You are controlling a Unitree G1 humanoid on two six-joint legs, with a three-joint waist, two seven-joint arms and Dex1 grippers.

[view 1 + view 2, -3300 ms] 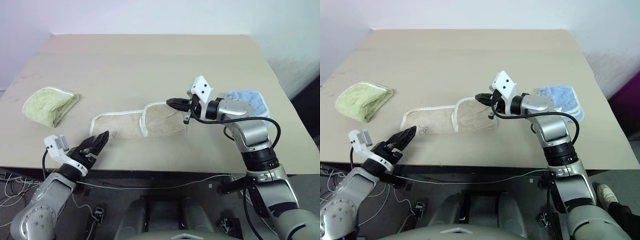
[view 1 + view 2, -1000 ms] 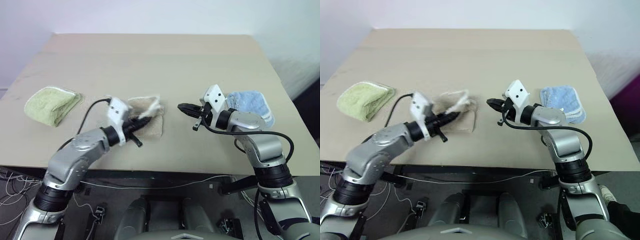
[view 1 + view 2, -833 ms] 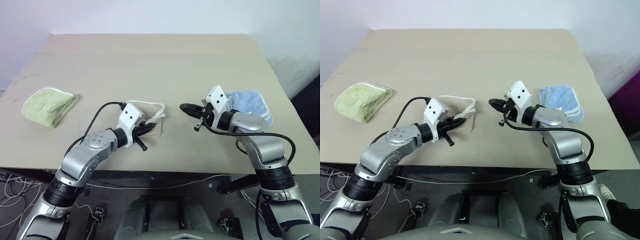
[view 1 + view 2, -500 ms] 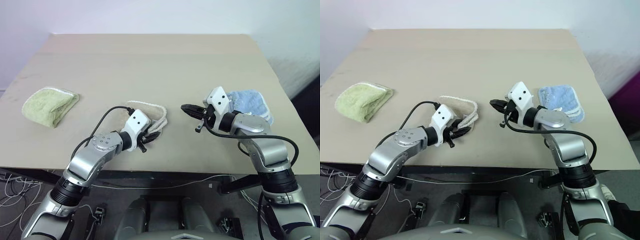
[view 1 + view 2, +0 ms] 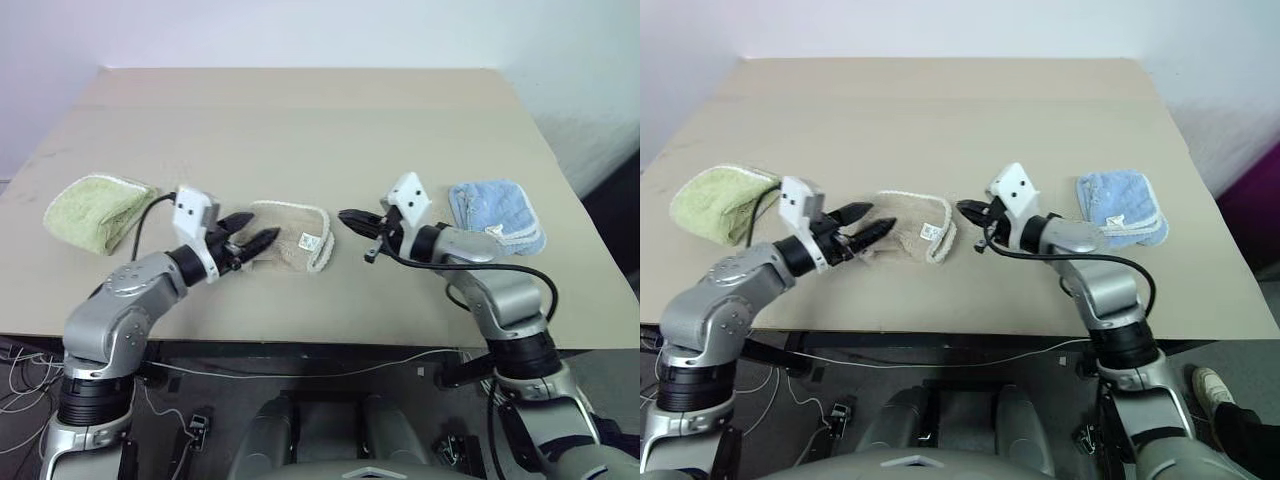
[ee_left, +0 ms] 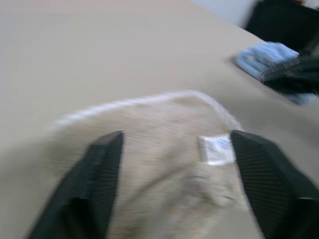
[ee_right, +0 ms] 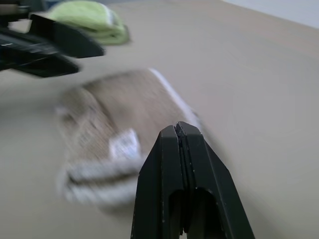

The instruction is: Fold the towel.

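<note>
Nubby terry cloth towel (image 5: pixel 290 238), matt smooth table (image 5: pixel 300 130), probably laminate

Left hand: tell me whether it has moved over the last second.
Yes. The left hand rose from the beige-tan towel and drew back toward the folded light-green cloth.

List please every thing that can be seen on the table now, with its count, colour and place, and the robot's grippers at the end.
Folded beige-tan towel with white corded edging: one, middle of the table, between the two grippers, a small white label on top.
Small light-green folded cloth: one, left side of the table.
Small light-blue folded cloth: one, right side of the table.
Flat beige table: one, bears all three cloths.
Left gripper: black fingers, open, at the towel's left edge.
Right gripper: black fingers, shut, just right of the towel.
</note>
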